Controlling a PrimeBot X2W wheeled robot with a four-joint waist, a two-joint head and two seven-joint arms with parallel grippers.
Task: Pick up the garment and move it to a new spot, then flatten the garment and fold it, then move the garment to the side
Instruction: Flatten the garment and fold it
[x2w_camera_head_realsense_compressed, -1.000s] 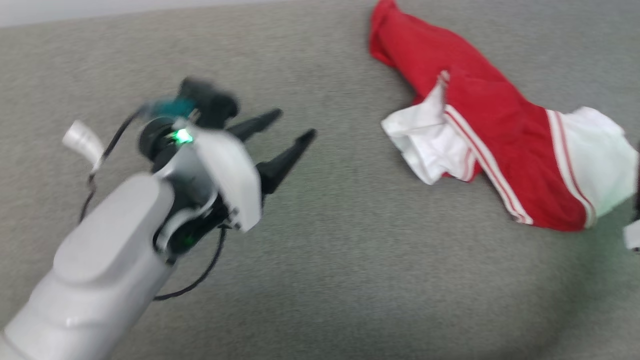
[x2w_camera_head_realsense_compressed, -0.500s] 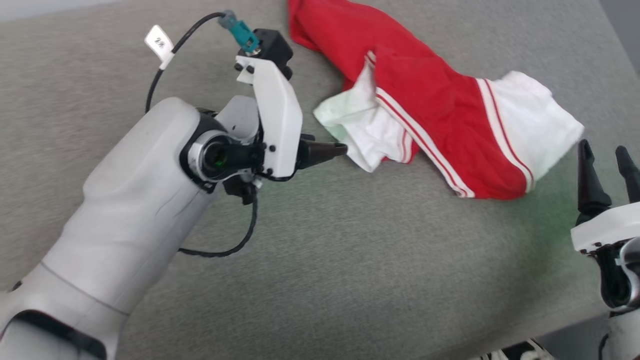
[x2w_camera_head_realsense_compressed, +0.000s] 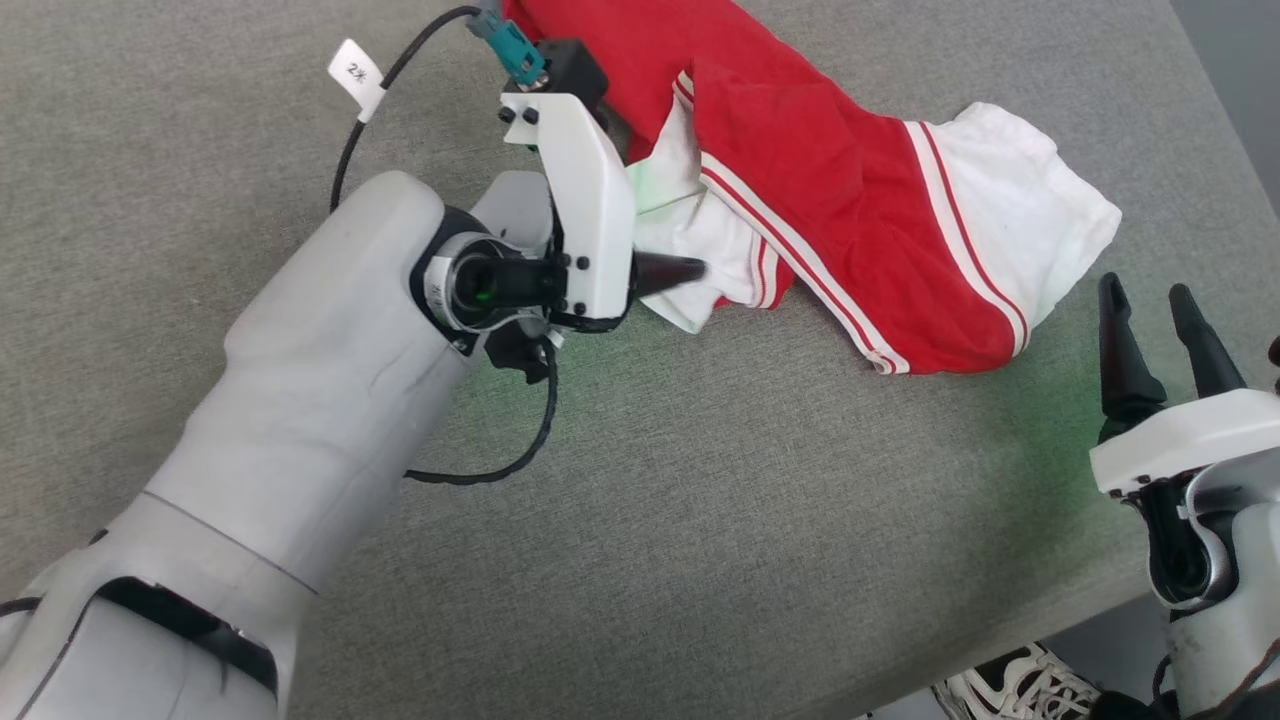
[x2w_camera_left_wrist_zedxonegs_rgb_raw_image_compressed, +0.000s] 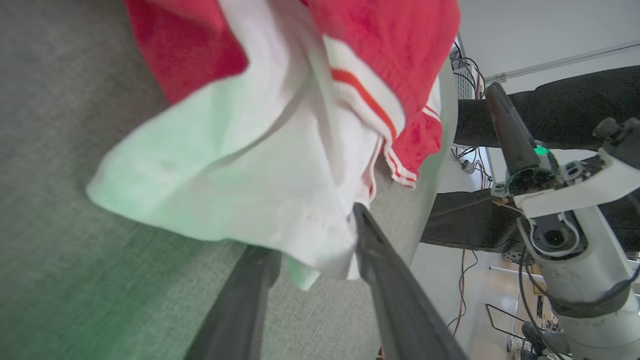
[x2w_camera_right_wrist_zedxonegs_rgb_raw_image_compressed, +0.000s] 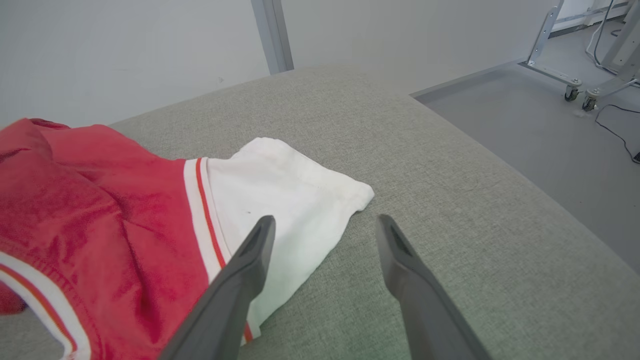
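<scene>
Head view: the far end of the garment (x2w_camera_head_realsense_compressed: 830, 190) is cut off by the top edge. Its 9 o'clock side is covered by the white housing of the left gripper (x2w_camera_head_realsense_compressed: 668, 271). That housing also hides one finger, so a single dark tip shows there, lying over a white sleeve end. Left wrist view: the two fingers stand apart with the corner of that sleeve hanging between them, and the 3 o'clock finger touches the hem. The jaws are parted and the cloth is not pinched as far as can be seen. The near cloth is blurred and tinted green. The garment lies crumpled and unfolded on the counter (x2w_camera_head_realsense_compressed: 700, 520), from 12 to 3 o'clock in the head view. Its red body is in the middle, with striped bands and a white sleeve end on each side. The right gripper (x2w_camera_head_realsense_compressed: 1144, 292) sits at 4 o'clock of the garment, near the counter's edge, jaws wide and empty. In its own wrist view the other sleeve lies at 11 o'clock of the fingers; contact cannot be told. Counter: grey-green woven covering, rounded edge. A black cable (x2w_camera_head_realsense_compressed: 470, 480) with a white tag (x2w_camera_head_realsense_compressed: 357, 75) loops off the left wrist; the tag print is too small to read reliably. Room: pale wall (x2w_camera_right_wrist_zedxonegs_rgb_raw_image_compressed: 125, 50), grey post (x2w_camera_right_wrist_zedxonegs_rgb_raw_image_compressed: 273, 35), grey floor (x2w_camera_right_wrist_zedxonegs_rgb_raw_image_compressed: 525, 115), castored metal frame (x2w_camera_right_wrist_zedxonegs_rgb_raw_image_compressed: 543, 37) at 1 o'clock. A person's shoe (x2w_camera_head_realsense_compressed: 1020, 685), partly cut off, shows at 5 o'clock below the counter.
</scene>
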